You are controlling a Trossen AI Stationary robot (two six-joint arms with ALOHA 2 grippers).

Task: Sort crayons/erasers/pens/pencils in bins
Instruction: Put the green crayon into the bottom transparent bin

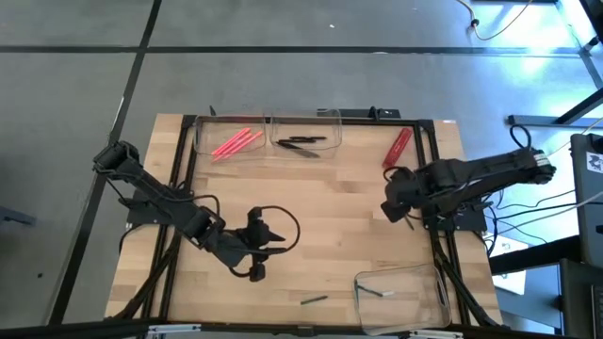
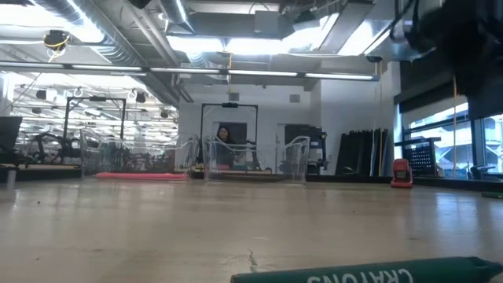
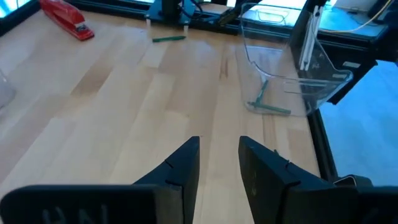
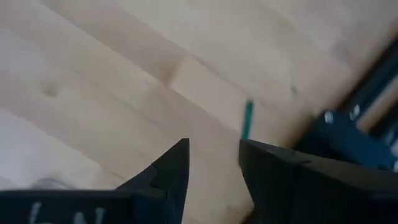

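Two clear bins stand side by side at the far edge. The left one [image 1: 231, 135] holds pink-red sticks [image 1: 236, 143] and the right one [image 1: 306, 132] holds black sticks [image 1: 303, 144]. A third clear bin [image 1: 403, 297] stands at the near right with dark green sticks [image 3: 268, 107] in it. One green crayon [image 1: 314, 300] lies flat on the table near the front edge; it also shows in the low view [image 2: 369, 273]. My left gripper [image 1: 278, 234] is open and empty over the table's middle [image 3: 219, 142]. My right gripper [image 1: 388, 209] is open and empty at the right [image 4: 213, 146], with a small green stick [image 4: 247, 119] on the wood beyond its fingertips.
A red stapler-like object [image 1: 398, 147] lies at the far right of the table, also in the left wrist view [image 3: 67, 18]. A black frame [image 1: 188, 169] runs along the table's edges. Bare wood [image 1: 330, 188] lies between the two grippers.
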